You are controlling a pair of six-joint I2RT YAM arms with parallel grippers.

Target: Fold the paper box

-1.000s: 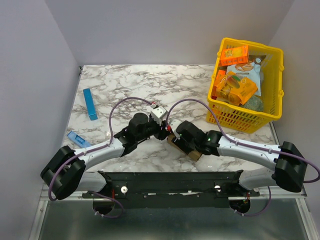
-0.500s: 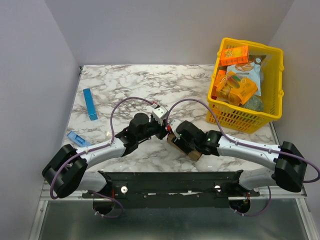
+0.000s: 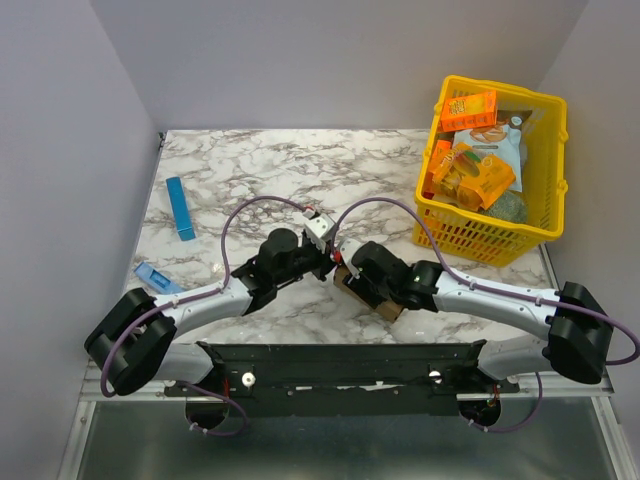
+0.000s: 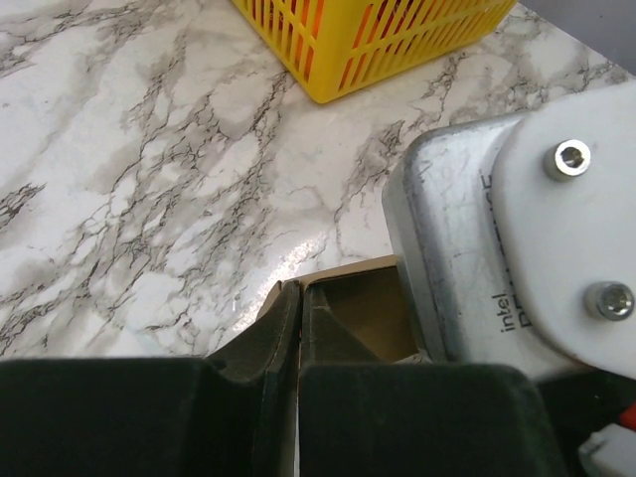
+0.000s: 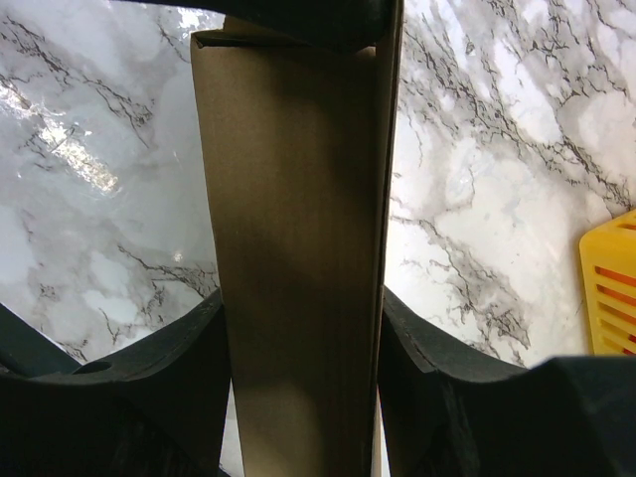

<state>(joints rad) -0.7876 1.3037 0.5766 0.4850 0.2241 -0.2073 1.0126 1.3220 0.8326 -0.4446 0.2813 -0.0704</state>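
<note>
The paper box (image 3: 388, 306) is a slim brown carton held just above the marble table between the two arms. My right gripper (image 3: 352, 282) is shut on it; in the right wrist view its fingers (image 5: 199, 348) press both long sides of the box (image 5: 293, 169). My left gripper (image 3: 332, 263) meets the box's open end. In the left wrist view its jaws (image 4: 299, 298) are pressed together over the edge of the box wall, one finger inside the open brown cavity (image 4: 368, 308), one outside. The right wrist's silver camera housing (image 4: 517, 229) is close on the right.
A yellow basket (image 3: 495, 238) with orange snack boxes (image 3: 470, 108) and packets stands at the back right; it also shows in the left wrist view (image 4: 368, 40) and the right wrist view (image 5: 611, 288). A slim blue bar (image 3: 180, 208) and a small blue item (image 3: 155, 277) lie at the left.
The left gripper has edged slightly toward the box's end. The right arm and the box have barely moved.
</note>
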